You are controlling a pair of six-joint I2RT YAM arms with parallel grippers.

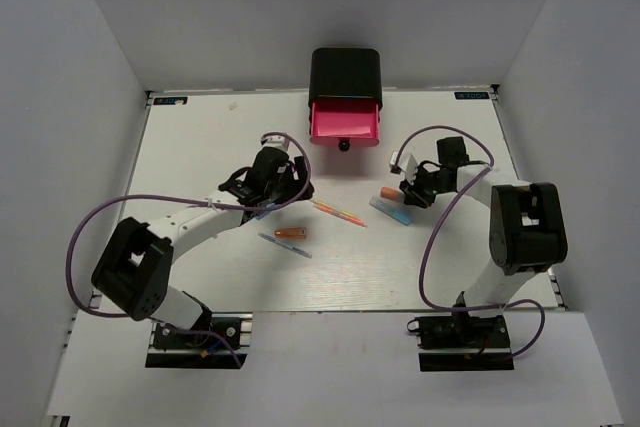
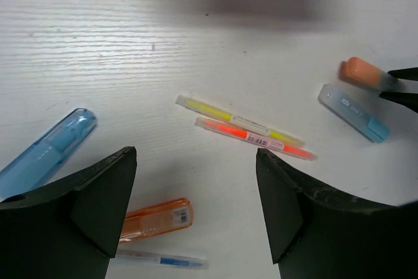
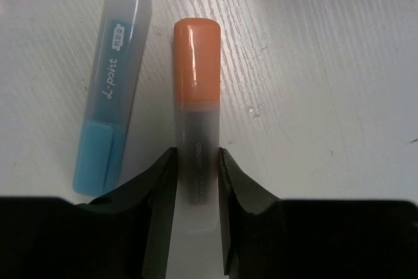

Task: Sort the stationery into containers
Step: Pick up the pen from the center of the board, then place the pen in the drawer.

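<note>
Right gripper (image 3: 196, 155) pinched the orange-and-white marker (image 3: 196, 63), which lay on the bench (image 1: 200, 147) at 3 o'clock, with the light blue marker (image 3: 114, 83) just beside it. Left gripper (image 2: 194, 156) was spread wide, holding nothing. Counted: four markers, three thin pens (image 2: 255, 138), and one cabinet (image 1: 345, 72) at 12 o'clock.

A finger (image 2: 85, 213) of my left gripper (image 2: 196, 168) hides one end of the short orange marker (image 2: 160, 219) and, just below it, one end of the thin blue-grey pen (image 2: 163, 261).

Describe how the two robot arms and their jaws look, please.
Both the left arm and the right arm have slim white links, boxy black joint housings and black bases. A thin purple cable loops loosely beside each arm. The jaws are matte black, thick and wedge-shaped.
</note>
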